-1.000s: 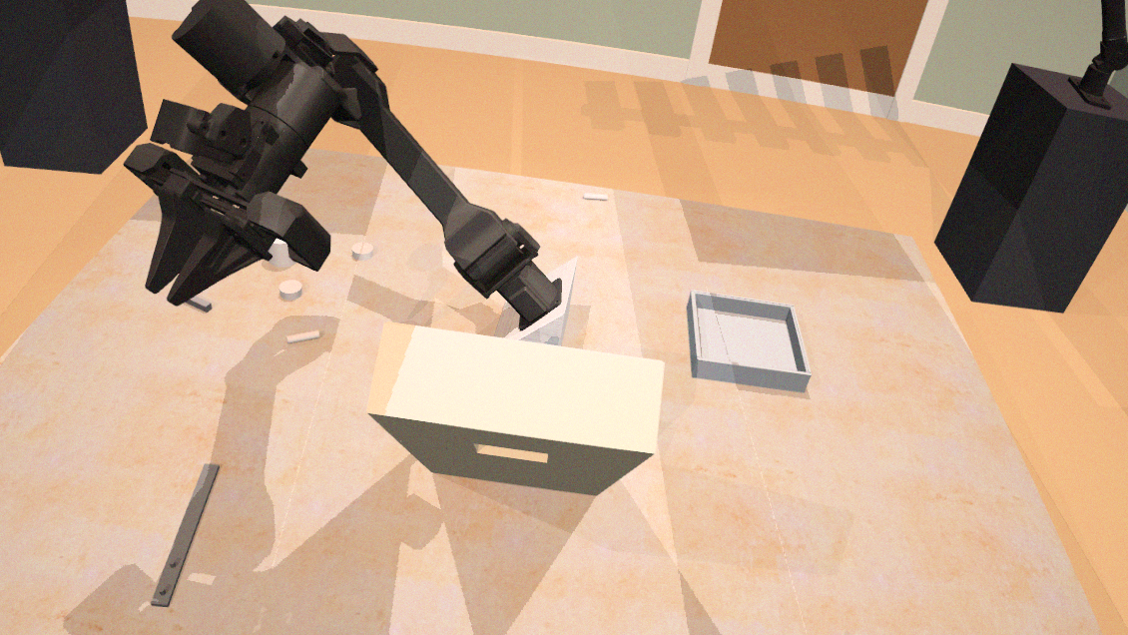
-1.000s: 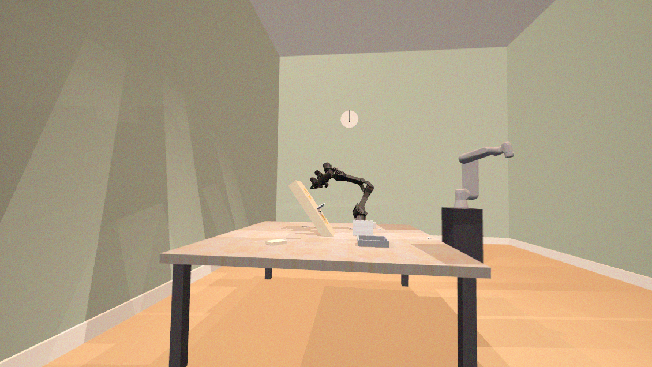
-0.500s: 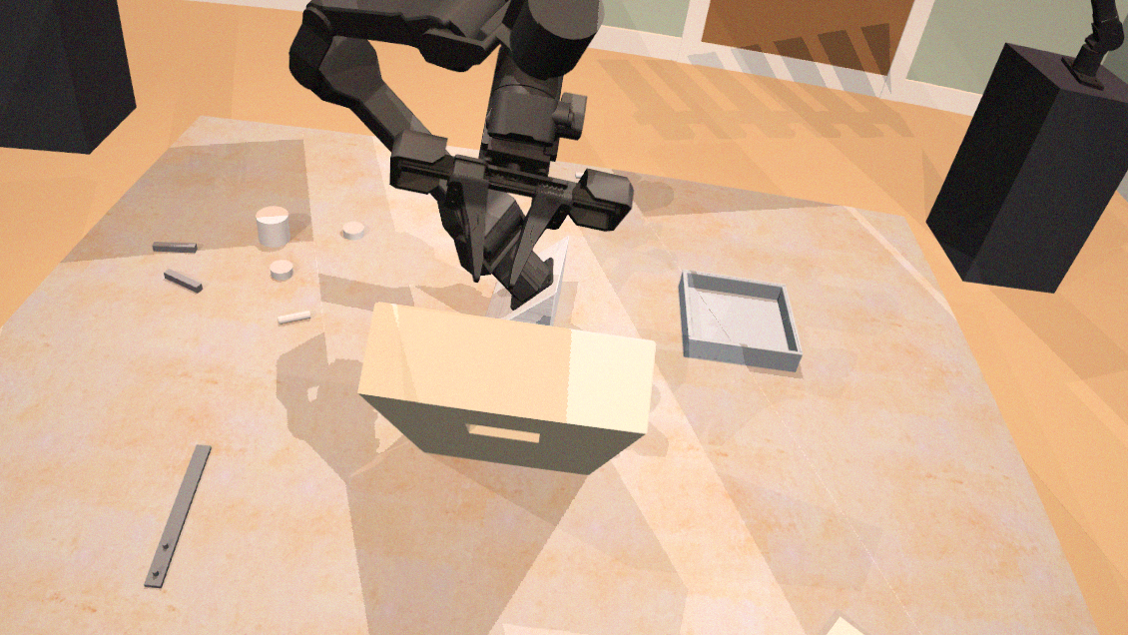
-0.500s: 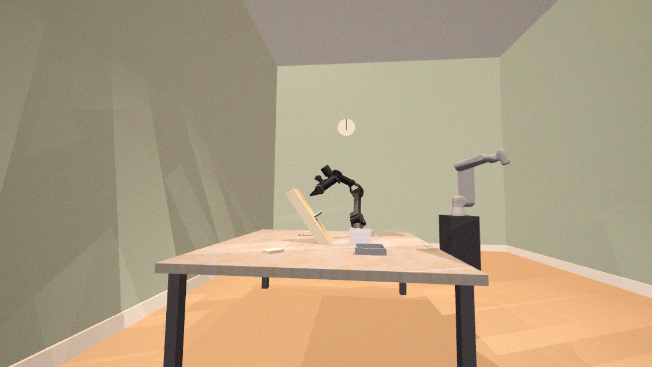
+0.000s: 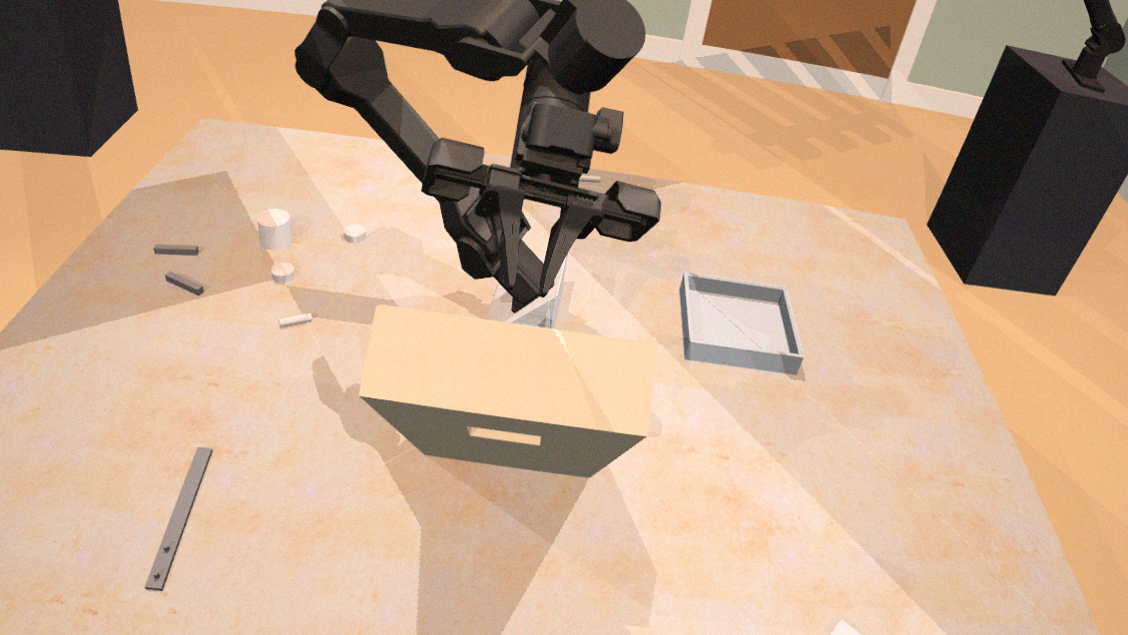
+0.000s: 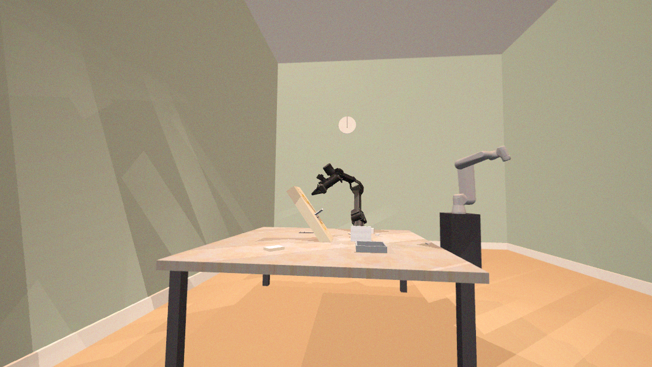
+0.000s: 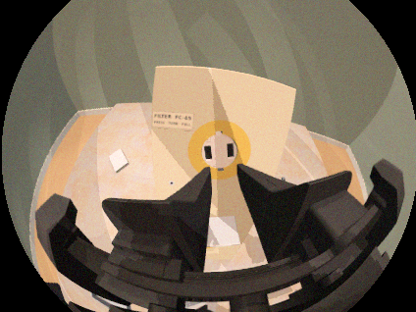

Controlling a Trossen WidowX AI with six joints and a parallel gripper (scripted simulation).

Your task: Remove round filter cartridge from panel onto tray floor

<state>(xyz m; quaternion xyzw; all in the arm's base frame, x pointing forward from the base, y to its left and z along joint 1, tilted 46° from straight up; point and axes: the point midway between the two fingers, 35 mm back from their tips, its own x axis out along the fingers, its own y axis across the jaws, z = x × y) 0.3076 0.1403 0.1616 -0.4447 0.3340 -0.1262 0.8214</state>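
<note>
The round filter cartridge (image 7: pixel 219 151) sits in the sloping service panel (image 5: pixel 505 362) (image 6: pixel 311 221) (image 7: pixel 182 88), inside a yellow ring (image 7: pixel 194 151). Its pale face shows two dark slots side by side, both roughly upright in the wrist view. The top camera sees the panel's back, so the face is hidden there. My gripper (image 5: pixel 527 290) (image 6: pixel 313 193) (image 7: pixel 224 170) is partly open, with a narrow gap and nothing between the fingers. It points toward the panel's face from above, clear of it. The fingertips appear just below the cartridge in the wrist view. The grey tray (image 5: pixel 738 362) (image 6: pixel 370 249) is empty.
A grey bar (image 6: pixel 319 212) sticks out from the panel's face. A white upright piece (image 6: pixel 361 233) stands near the arm's base. A white block (image 6: pixel 273 247) (image 7: pixel 118 160) lies beyond the panel. A white cylinder (image 5: pixel 275 229) and a dark strip (image 5: pixel 181 512) are at the left.
</note>
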